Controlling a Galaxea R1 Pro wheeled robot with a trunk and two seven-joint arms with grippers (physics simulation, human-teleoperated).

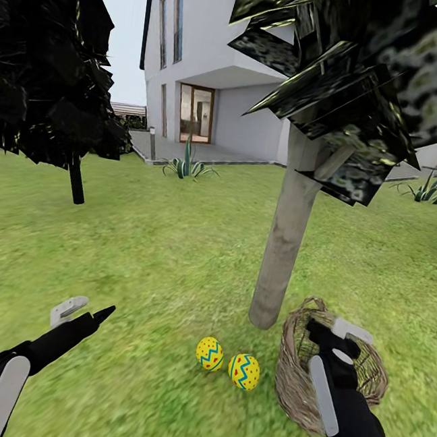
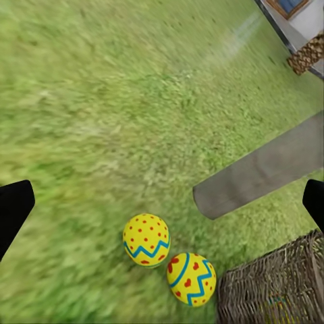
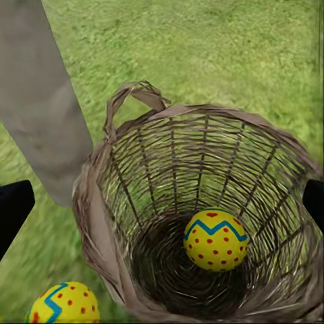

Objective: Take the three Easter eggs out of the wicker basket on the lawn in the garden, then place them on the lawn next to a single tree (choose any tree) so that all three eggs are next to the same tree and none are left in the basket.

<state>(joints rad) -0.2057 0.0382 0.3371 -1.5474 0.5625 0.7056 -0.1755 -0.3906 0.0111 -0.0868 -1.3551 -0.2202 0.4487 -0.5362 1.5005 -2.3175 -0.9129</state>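
1. Two of the Easter eggs are already out on the lawn: one egg and its neighbour lie just beside each other on the grass, near the foot of the pale-trunked tree.
2. The third egg sits at the bottom of the wicker basket, which stands right by the same trunk. So by my reckoning I'm on the last egg.
3. My right gripper hangs over the basket mouth with the fingers spread wide and nothing between them; through the right wrist view the egg is straight below, well down inside.
4. My left gripper is off to the side above bare grass, fingers apart too, empty.
5. Next move, I'd guess: drop the right hand straight down past the rim, mind the little loop handle, close on the egg, lift it out and set it by the other two.
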